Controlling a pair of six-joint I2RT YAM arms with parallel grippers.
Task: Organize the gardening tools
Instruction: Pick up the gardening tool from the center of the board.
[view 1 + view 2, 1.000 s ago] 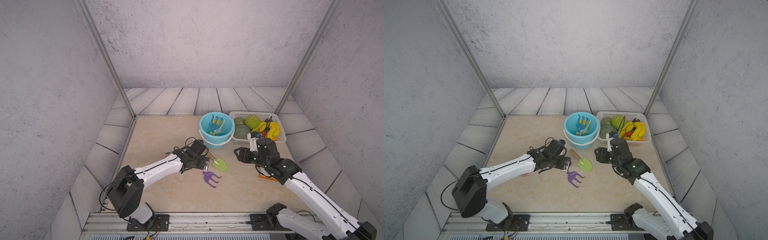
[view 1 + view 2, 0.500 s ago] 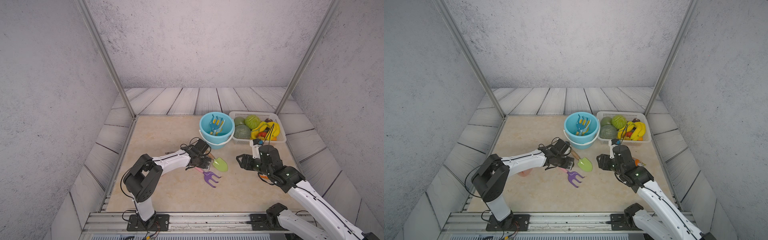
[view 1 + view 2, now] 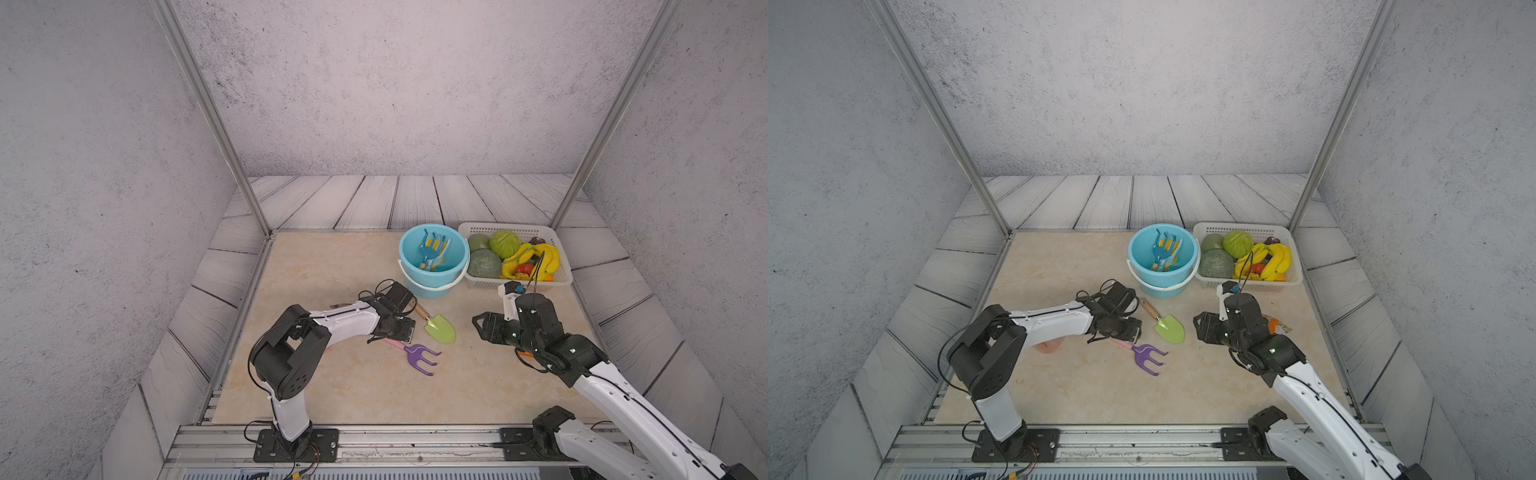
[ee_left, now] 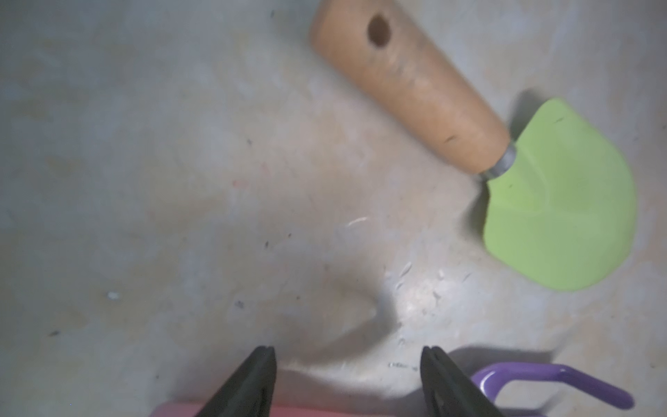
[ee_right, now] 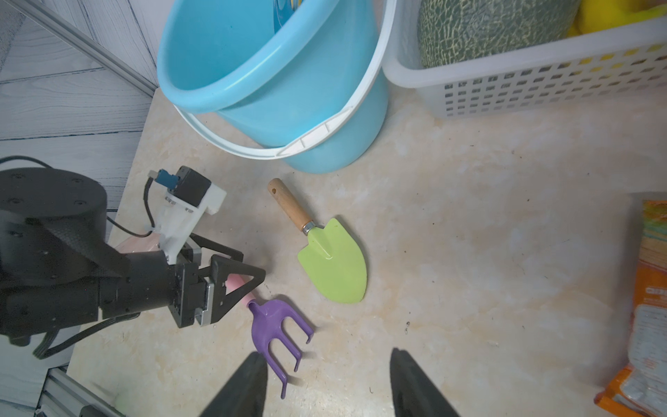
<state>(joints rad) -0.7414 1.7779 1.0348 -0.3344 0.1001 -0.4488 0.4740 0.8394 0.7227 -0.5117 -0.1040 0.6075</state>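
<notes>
A purple rake (image 3: 419, 357) (image 3: 1146, 358) (image 5: 274, 325) with a pink handle (image 5: 234, 279) lies on the beige table. My left gripper (image 3: 405, 330) (image 3: 1129, 328) (image 4: 348, 352) (image 5: 252, 264) is low over that handle, fingers apart along its length. Just right of it lies the light-green trowel (image 3: 440, 328) (image 3: 1170, 328) (image 4: 559, 202) (image 5: 332, 260) with a wooden handle. A blue rake (image 3: 430, 247) (image 3: 1163, 247) stands in the bucket. A pink spray bottle (image 3: 1050, 345) shows under the left forearm. My right gripper (image 3: 476, 322) (image 3: 1196, 324) (image 5: 326, 355) hangs open and empty, right of the trowel.
The light-blue bucket (image 3: 432, 286) (image 3: 1163, 286) (image 5: 325, 126) stands behind the trowel. Beside it, a white basket (image 3: 515, 284) (image 3: 1246, 284) (image 5: 541, 83) holds plastic fruit and vegetables. An orange packet (image 3: 1277, 326) (image 5: 649, 307) lies under the right arm.
The left arm's elbow has folded up and back while its gripper stayed at the rake's handle, jaws narrower. The right gripper has drawn slightly back from the basket toward the front.
</notes>
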